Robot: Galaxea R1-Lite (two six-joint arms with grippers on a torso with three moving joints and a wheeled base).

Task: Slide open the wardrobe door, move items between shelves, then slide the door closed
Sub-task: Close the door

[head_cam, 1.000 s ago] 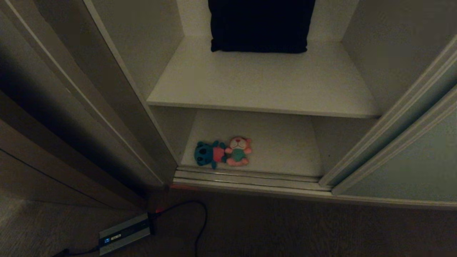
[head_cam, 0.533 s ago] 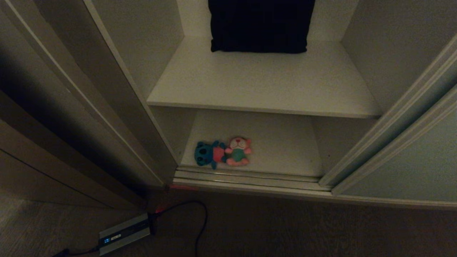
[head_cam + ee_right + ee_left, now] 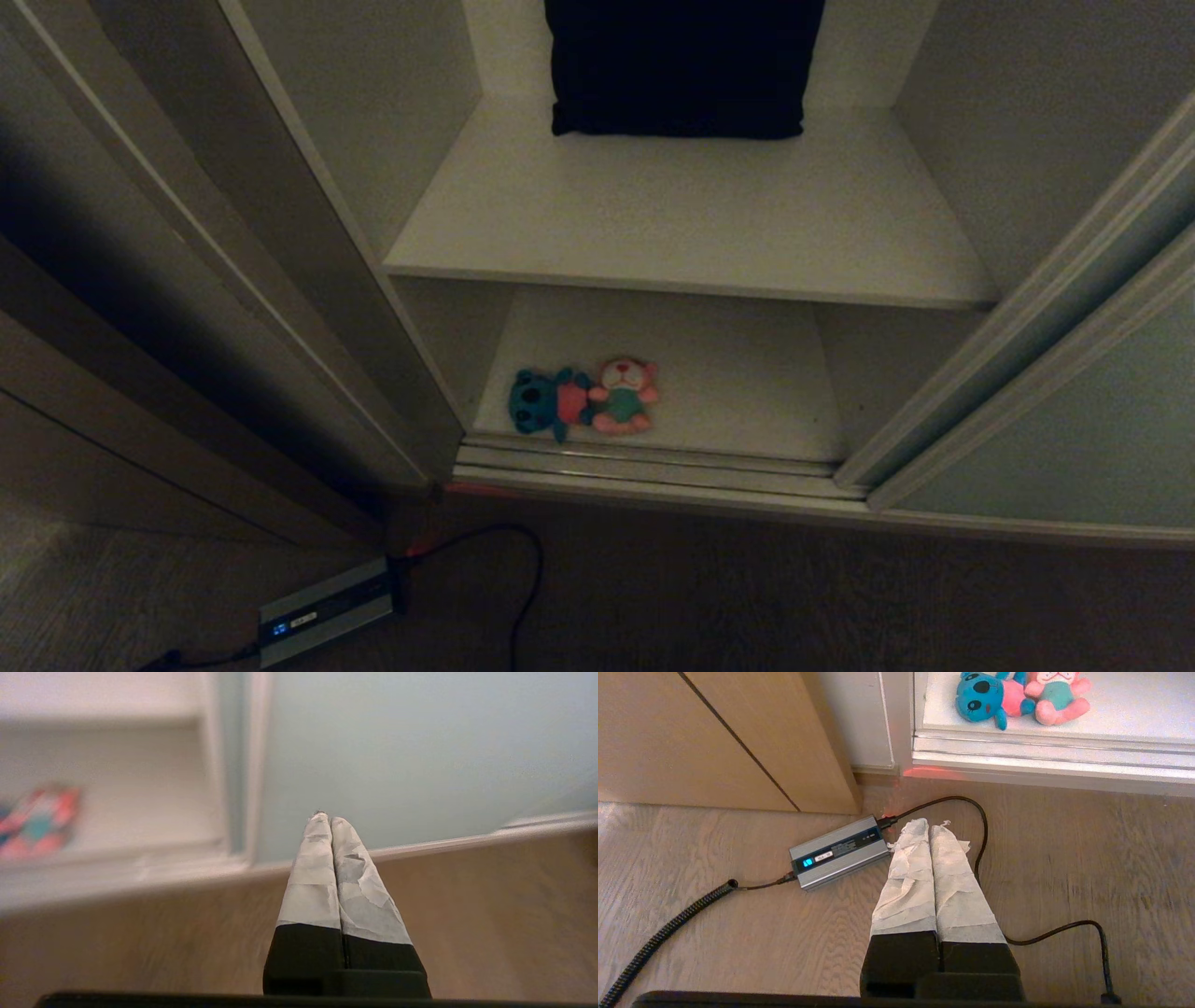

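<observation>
Wood-grain floor runs up to the ribbed pale metal floor track (image 3: 644,462) of an already-open wardrobe. Two small plush toys, the teal-blue one (image 3: 541,401) and the pink one (image 3: 624,396), lie touching on the off-white bottom shelf (image 3: 747,392), at its front left, their row parallel to the track. Right gripper (image 3: 327,819), jaws pressed together and empty, faces the matte grey-green sliding door (image 3: 420,756); toys lie to its left. Left gripper (image 3: 930,826), jaws likewise together, hangs above the floor, judged nearer.

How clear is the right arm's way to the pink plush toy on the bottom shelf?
Probably clear. The sliding wardrobe door is slid aside, the pink plush toy lies near the bottom shelf's front edge, and nothing stands before it. The right end effector is shut and must open first.
</observation>
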